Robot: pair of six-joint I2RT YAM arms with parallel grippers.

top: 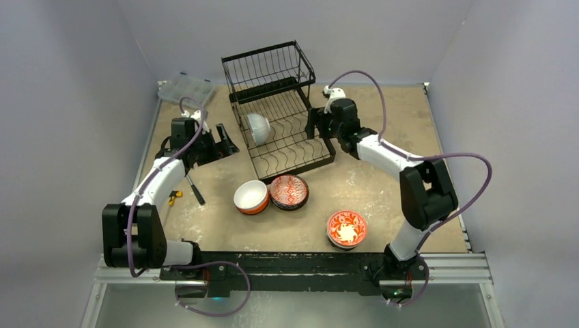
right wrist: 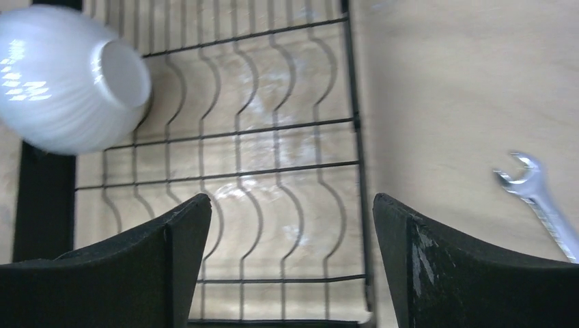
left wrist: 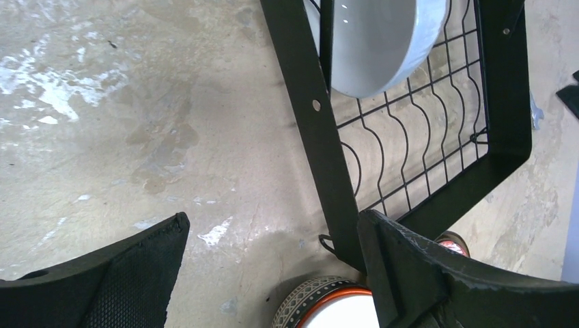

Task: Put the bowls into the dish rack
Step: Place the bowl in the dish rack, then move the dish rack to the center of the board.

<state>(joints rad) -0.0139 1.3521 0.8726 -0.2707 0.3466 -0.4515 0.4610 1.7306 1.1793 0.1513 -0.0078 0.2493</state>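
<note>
The black wire dish rack [top: 280,109] stands at the back centre. A white bowl [top: 257,128] lies on its side in the rack's slotted base. It also shows in the left wrist view [left wrist: 382,41] and the right wrist view [right wrist: 68,78]. An orange bowl with a white lining [top: 251,196], a red patterned bowl [top: 289,190] and a red floral bowl [top: 347,228] sit on the table in front. My left gripper [top: 225,140] is open and empty beside the rack's left edge [left wrist: 321,137]. My right gripper [top: 313,123] is open and empty over the rack's right side [right wrist: 273,171].
A clear plastic compartment box [top: 186,89] sits at the back left. A black-handled tool [top: 194,190] and a small yellow object [top: 175,197] lie by the left arm. A wrench [right wrist: 543,201] lies on the table right of the rack.
</note>
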